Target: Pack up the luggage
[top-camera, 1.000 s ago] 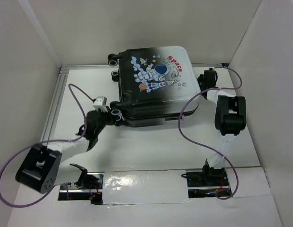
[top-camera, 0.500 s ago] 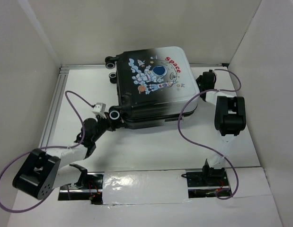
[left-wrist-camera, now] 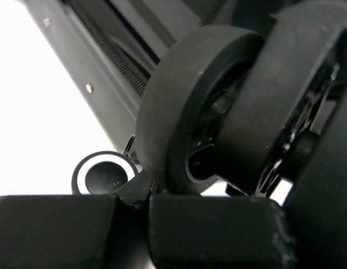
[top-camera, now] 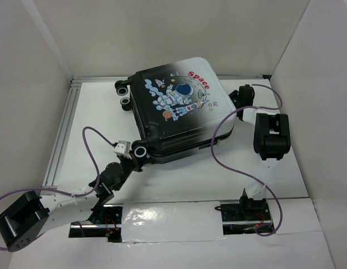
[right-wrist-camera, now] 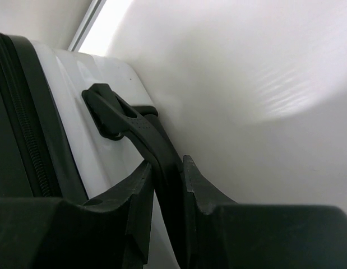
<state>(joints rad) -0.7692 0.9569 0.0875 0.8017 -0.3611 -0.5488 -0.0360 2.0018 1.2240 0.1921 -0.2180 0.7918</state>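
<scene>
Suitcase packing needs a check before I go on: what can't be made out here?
- Inside of the luggage: in every view, hidden by its closed shell.
- Left pincer, whether it grips anything: the left wrist view is too close and a wheel fills it; in the top view it is too small.
- Right pincer, closed on the side handle: in the top view its tips are hidden by the suitcase's edge.
</scene>
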